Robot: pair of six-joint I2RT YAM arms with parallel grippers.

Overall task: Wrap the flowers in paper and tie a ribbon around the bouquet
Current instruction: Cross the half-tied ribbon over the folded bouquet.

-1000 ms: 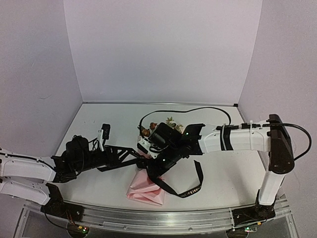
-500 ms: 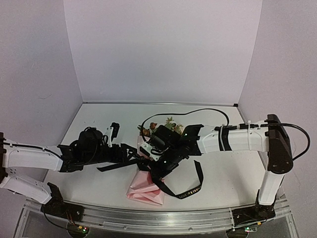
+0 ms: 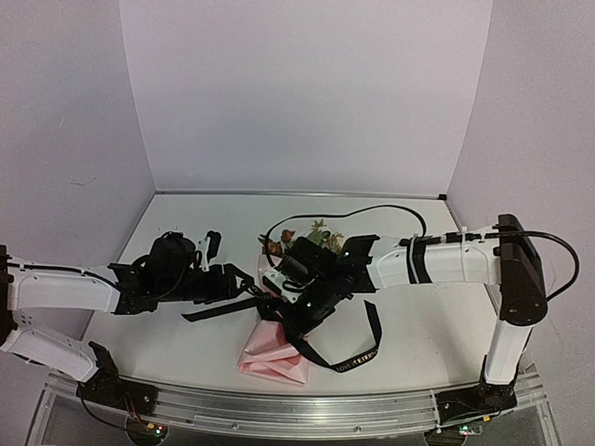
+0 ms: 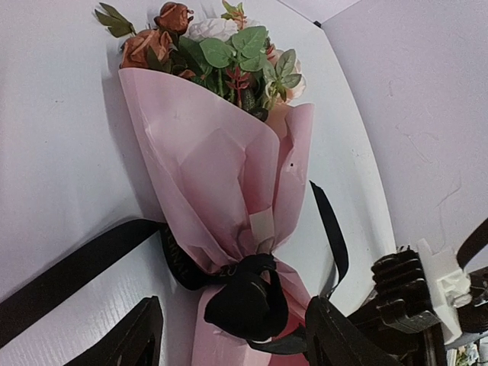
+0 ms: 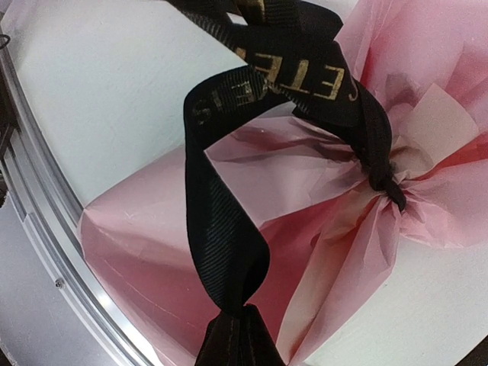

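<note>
The bouquet lies mid-table: flowers (image 4: 221,46) with green leaves stick out of a cone of pink paper (image 4: 206,168), and the black ribbon (image 4: 244,301) is knotted round its narrow neck. My left gripper (image 4: 232,343) is open, one finger on each side of the knot and clear of it. In the top view it (image 3: 246,283) sits just left of the bouquet. My right gripper (image 5: 232,339) is shut on a twisted length of ribbon (image 5: 221,229) above the paper's flared end (image 5: 145,252). A lettered ribbon tail (image 3: 358,358) loops to the right.
A black cable (image 3: 372,209) arches over the table behind the right arm. The aluminium rail (image 3: 279,409) runs along the near edge, close to the paper's bottom end (image 3: 271,358). Lilac walls enclose the table on three sides.
My left arm has swung right and forward to the bouquet's neck, and its jaws have widened. The right gripper has kept its hold on the ribbon and barely moved.
</note>
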